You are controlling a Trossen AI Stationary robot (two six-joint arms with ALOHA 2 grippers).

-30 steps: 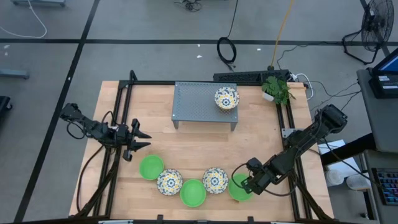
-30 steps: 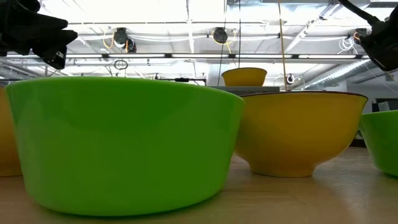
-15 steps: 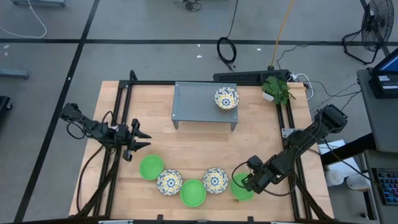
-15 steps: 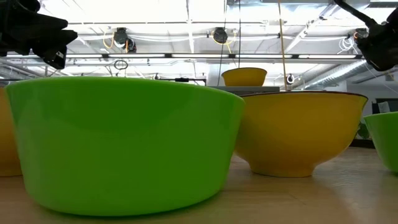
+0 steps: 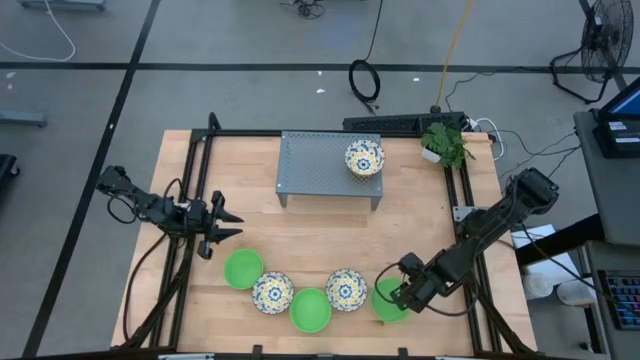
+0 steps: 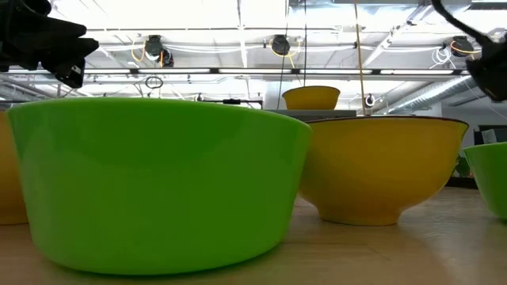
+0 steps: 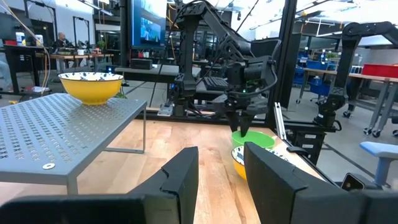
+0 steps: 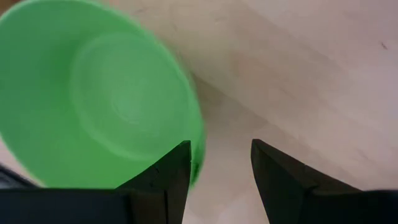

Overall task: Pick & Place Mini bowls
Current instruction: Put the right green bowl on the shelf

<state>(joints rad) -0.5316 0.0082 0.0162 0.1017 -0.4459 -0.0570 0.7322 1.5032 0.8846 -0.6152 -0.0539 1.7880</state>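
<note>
Five mini bowls stand in a row near the table's near edge: green (image 5: pixel 243 268), patterned (image 5: pixel 272 292), green (image 5: pixel 310 310), patterned (image 5: pixel 346 289) and green (image 5: pixel 383 301). A sixth, patterned bowl (image 5: pixel 364 158) sits on the grey perforated stand (image 5: pixel 320 170). My right gripper (image 5: pixel 396 297) is open and points down at the rightmost green bowl (image 8: pixel 106 106). Its far-right rim (image 8: pixel 199 140) lies between the fingers, one finger over the bowl's inside, the other outside. My left gripper (image 5: pixel 232 225) waits open and empty at the table's left, above the wood. My right gripper stands astride the rightmost green bowl's rim (image 8: pixel 198 149) from above. One finger (image 8: pixel 177 165) is close beside the rim. I cannot tell whether it touches. The bowl rests on the table on its base.
A small potted plant (image 5: pixel 445 143) stands at the far right corner. Black frame rails run along the table's left (image 5: pixel 190 200) and right (image 5: pixel 465 190) sides. Bare wood (image 5: pixel 330 235) lies between the stand and the row of bowls.
In the low view the rightmost green bowl has slid a little toward the table's right edge. My right gripper has shifted slightly the same way. The other bowls have stayed put.
</note>
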